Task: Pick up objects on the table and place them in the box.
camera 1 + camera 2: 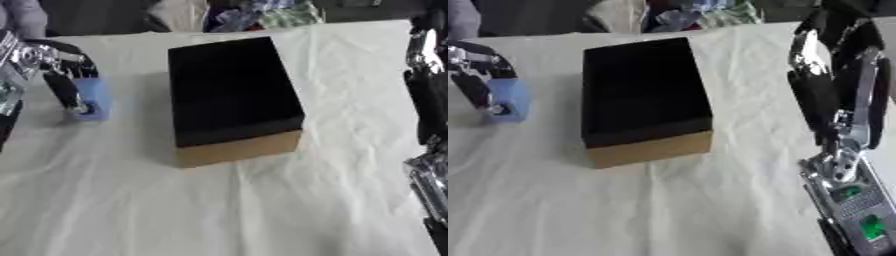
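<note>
Within left robot hand [61,75], seemingly: blue object [94,99]

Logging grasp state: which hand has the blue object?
The left hand, at the table's left edge, fingers curled around the blue object. The right hand hangs beside the box, holding nothing.

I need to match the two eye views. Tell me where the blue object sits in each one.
Left eye view: the blue object is at the left edge, under the left hand, left of the box.
Right eye view: at the far left edge, again left of the box.
Shared landmark: the box's tan front wall.
</note>
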